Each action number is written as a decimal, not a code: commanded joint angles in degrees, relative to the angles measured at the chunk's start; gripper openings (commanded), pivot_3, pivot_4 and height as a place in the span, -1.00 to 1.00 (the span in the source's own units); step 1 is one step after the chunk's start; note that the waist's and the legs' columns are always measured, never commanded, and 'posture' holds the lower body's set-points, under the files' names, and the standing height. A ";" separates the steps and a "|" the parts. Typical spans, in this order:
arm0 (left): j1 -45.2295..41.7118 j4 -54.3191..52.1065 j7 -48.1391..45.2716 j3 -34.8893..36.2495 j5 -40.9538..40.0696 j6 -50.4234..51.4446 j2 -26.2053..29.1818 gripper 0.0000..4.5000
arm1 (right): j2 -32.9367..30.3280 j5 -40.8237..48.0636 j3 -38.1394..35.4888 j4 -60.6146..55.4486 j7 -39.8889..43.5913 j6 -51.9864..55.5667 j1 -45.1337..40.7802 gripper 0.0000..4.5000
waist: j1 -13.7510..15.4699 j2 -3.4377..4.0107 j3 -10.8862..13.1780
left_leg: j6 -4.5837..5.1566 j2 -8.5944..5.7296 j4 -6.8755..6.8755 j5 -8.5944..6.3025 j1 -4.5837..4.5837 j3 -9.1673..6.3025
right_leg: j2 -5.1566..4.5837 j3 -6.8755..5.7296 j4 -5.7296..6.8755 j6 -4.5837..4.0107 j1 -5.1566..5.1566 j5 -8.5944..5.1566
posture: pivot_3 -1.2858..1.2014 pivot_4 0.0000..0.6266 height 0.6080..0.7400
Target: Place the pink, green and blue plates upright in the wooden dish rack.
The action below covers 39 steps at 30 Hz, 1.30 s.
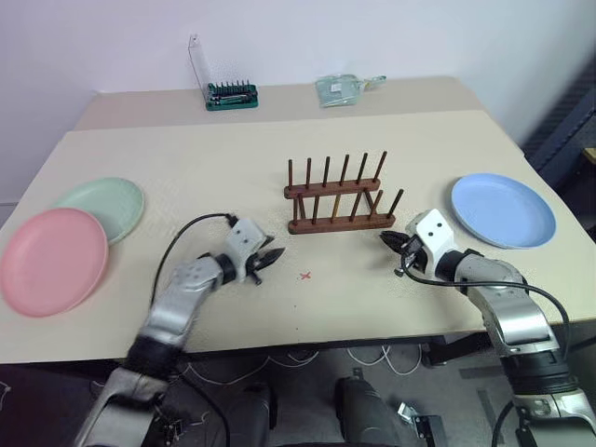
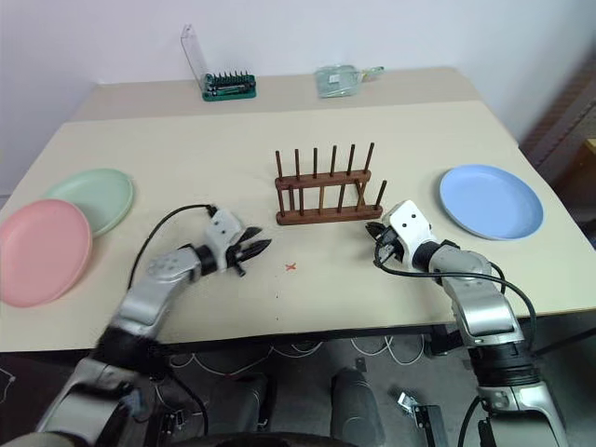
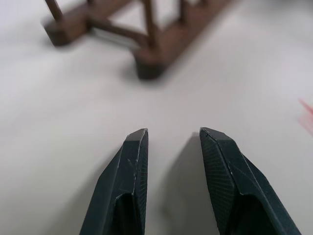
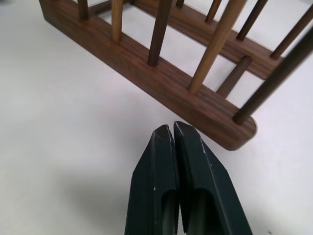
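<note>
Rack: the wooden dish rack (image 1: 338, 197) stands empty between both pincers, just ahead of them.
Left gripper (image 1: 276, 258): partly open, holding nothing; pink plate (image 1: 48, 260) and green plate (image 1: 104, 206) lie well off to its left.
Right gripper (image 1: 391, 242): closed, empty; blue plate (image 1: 503, 209) flat to its right.
Progress: no plate racked; all three remain.

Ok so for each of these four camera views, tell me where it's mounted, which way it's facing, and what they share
Left eye view: on the head, looking forward and down over the table; both arms show.
Right eye view: beside it, same scene, with the wooden dish rack mid-table.
Left wrist view: on the left wrist, looking along the left gripper, open, towards one end of the rack.
Right wrist view: on the right wrist, looking along the right gripper, shut, close to the rack's near rail.
Shared: the rack appears in all four.
</note>
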 commanded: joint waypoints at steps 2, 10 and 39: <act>7.19 -2.70 -3.04 8.27 -5.74 4.77 5.51 -0.01 | -0.61 0.74 -0.35 -1.57 1.32 -0.56 -0.56 -1.00 | -0.12 0.02 0.00 | 0.00 0.01 0.00 0.00 0.01 0.01 | 0.00 0.00 0.00 -0.06 0.00 -0.04 | 0.03 -0.52 1.00; 6.99 -7.75 6.22 30.00 -19.36 11.43 4.46 0.99 | -0.28 0.98 0.98 0.51 4.10 -1.33 -2.68 -1.00 | 0.39 -0.12 0.13 | 0.01 0.00 0.07 -0.01 -0.17 -0.11 | -0.06 -0.07 0.00 -0.05 -0.11 -0.05 | 0.03 -0.52 1.00; 7.32 24.66 32.02 59.92 -20.18 16.87 12.02 0.99 | 0.82 0.57 3.20 5.31 6.41 -4.49 -4.67 -1.00 | 1.36 -0.28 0.16 | -0.02 -0.02 0.04 -0.02 -0.17 -0.08 | -0.05 -0.09 -0.01 -0.06 -0.15 -0.05 | 0.03 -0.52 1.00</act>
